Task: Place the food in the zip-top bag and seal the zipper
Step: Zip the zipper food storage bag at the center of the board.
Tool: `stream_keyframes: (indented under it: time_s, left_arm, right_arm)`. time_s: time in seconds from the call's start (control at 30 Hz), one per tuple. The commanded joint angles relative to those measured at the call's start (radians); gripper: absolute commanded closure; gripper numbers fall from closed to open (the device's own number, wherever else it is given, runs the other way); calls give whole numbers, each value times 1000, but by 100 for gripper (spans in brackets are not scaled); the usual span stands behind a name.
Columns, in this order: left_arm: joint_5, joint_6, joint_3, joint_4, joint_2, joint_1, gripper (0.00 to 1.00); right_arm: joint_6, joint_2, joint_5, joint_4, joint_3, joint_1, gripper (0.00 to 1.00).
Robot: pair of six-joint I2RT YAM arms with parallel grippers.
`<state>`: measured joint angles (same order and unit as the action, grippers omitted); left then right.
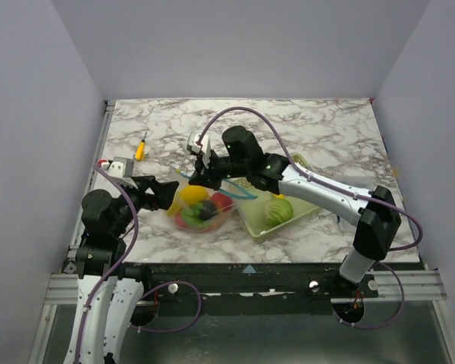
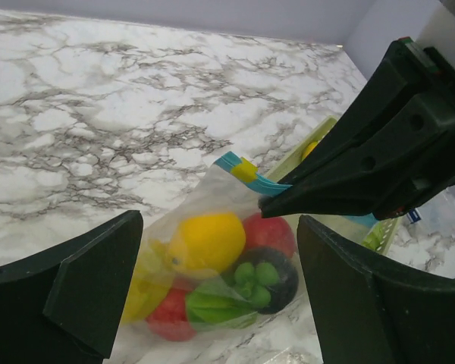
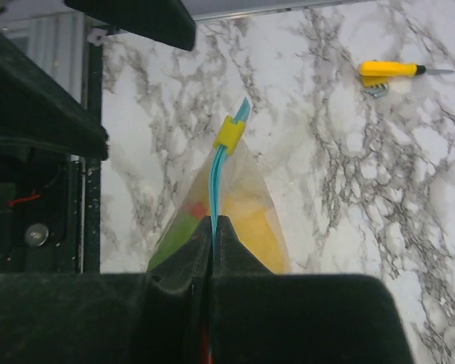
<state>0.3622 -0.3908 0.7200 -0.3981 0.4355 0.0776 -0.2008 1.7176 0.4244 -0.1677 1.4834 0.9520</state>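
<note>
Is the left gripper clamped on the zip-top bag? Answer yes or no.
No. The left wrist view shows the left gripper open, its fingers spread on either side of the zip-top bag, not closed on it.

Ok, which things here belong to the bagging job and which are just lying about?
Job: zip-top bag, food inside it, zipper pinched in the right claw, green vegetable in the basket.
Lying about: yellow-handled tool.
</note>
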Motion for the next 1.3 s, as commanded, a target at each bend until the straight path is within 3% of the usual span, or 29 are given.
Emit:
stream_keyframes:
  time_s: [0.0,0.17,0.47,0.7,0.8,0.93,0.97,1.03,1.07,1.27]
  left_arm:
    - [138,44,-86,202,-66,-7,16]
    - [274,129,-199,376,-72,-7,16]
    - [512,252,-197,365,21,-7,29]
    - [520,298,-197,284,23,-7,56]
    - [524,293,-197,297,40,-7,81]
    - [530,267,-199,343,41,-7,99]
    - [531,265,-199,350,38,-7,100]
    - [536,265,-196,348,31,-7,100]
    - [545,265,-196,349,29,-7,100]
    - [583,259,-185,328,57,-7,100]
  right_arm:
    - [21,-47,297,83,-38,-55,100]
    - [42,-33,375,92,-35,-69,100]
    - [63,-55,438,160,-96,-104,100]
    - [71,-91,449,214,-129,-109,100]
    - [83,-99,455,221,-133,-110,100]
    - [94,-95,420,219,-127,-110,99]
    - [101,-90,407,211,-116,-110,90]
    - [133,-78,372,181,-82,-108,58]
    - [157,-74,365,176,-67,-108,52]
    - [167,-76,363,197,-36,-74,43]
